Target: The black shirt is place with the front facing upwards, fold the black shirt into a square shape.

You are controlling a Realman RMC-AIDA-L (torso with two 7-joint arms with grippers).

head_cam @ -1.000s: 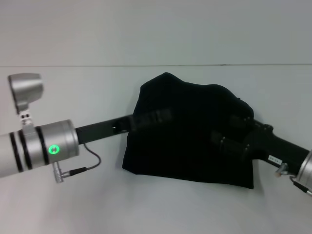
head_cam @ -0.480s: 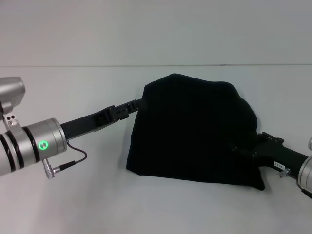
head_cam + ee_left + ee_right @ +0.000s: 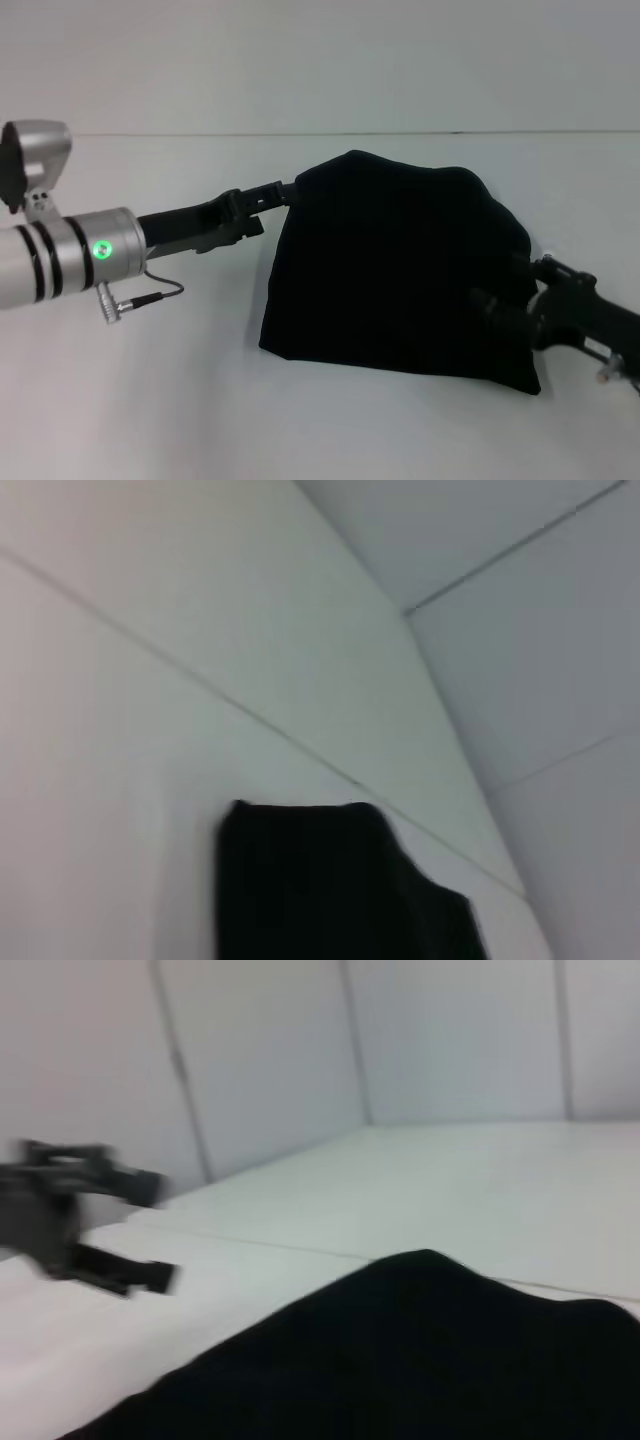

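Plain black shirt (image 3: pixel 395 270), white table (image 3: pixel 300 420), black grippers (image 3: pixel 268 195), silver arm (image 3: pixel 60 265) banded in black, green light (image 3: pixel 101 250).

The black shirt (image 3: pixel 395 270) shows no lettering or label in any view. The right gripper (image 3: pixel 505 305) merges black on black with the cloth at lower right, its fingers indistinguishable. The left gripper (image 3: pixel 270 195) is a smeared dark shape; the right wrist view blurs it at the left edge
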